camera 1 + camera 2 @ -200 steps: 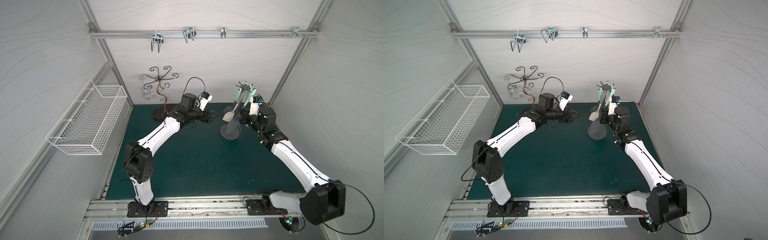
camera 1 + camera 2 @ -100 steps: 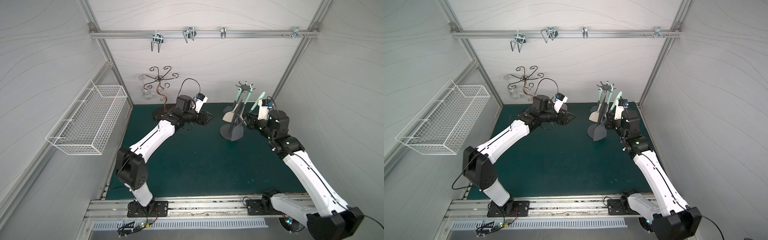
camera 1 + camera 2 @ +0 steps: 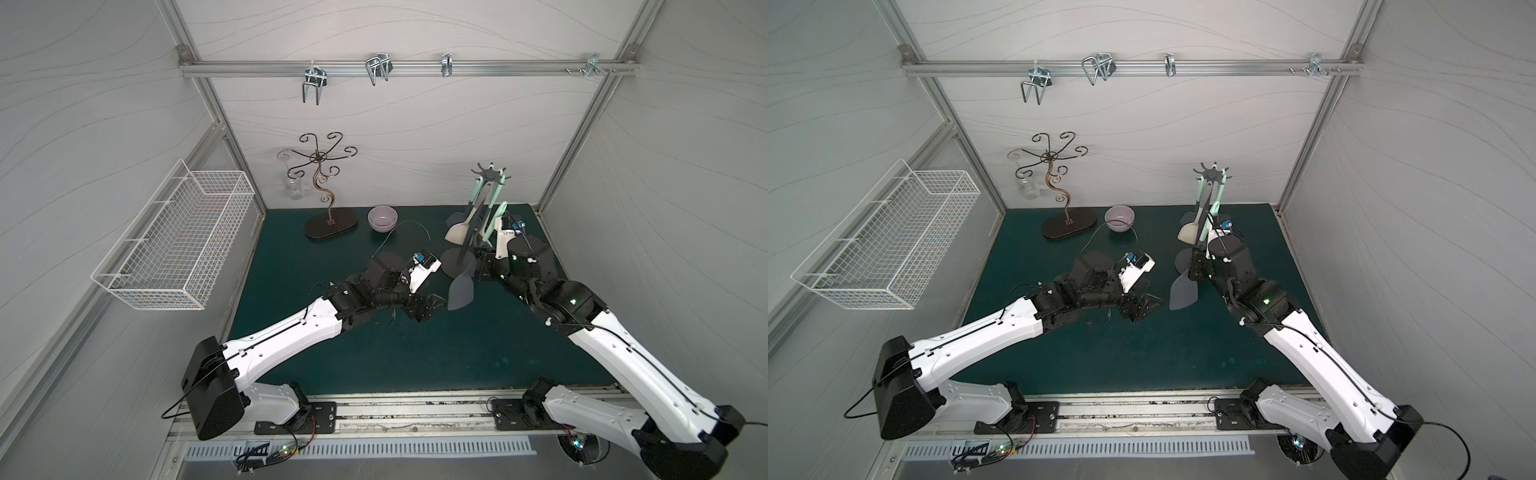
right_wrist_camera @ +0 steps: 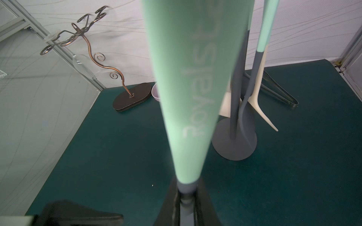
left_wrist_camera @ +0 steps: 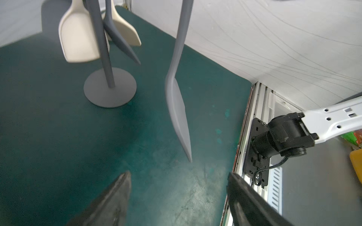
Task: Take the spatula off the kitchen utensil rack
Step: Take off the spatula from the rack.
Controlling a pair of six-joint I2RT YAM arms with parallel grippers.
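Observation:
The spatula, with a grey blade (image 3: 585, 293) (image 3: 1183, 293) and a mint-green handle (image 4: 188, 78), hangs tilted in front of the kitchen utensil rack (image 3: 457, 262) (image 3: 1212, 176), its handle top below the hook crown. My right gripper (image 4: 188, 195) (image 3: 484, 266) is shut on its grey neck just below the mint part. My left gripper (image 5: 178, 174) (image 3: 436, 305) stands open just beside the blade (image 5: 178, 109), with nothing between its fingers (image 5: 117, 195). The rack's base (image 5: 109, 88) (image 4: 234, 142) sits on the green mat.
Cream and grey utensils (image 3: 459, 235) still hang on the rack. Metal tongs (image 4: 280, 92) lie behind it. A lilac bowl (image 3: 382, 218) and a brown scrolled stand (image 3: 330, 224) holding a glass stand at the back. A wire basket (image 3: 178, 241) hangs on the left wall.
My right gripper has drawn the spatula away from the rack toward the front. My left arm has swung from the back to beside the blade, its jaws opening wider.

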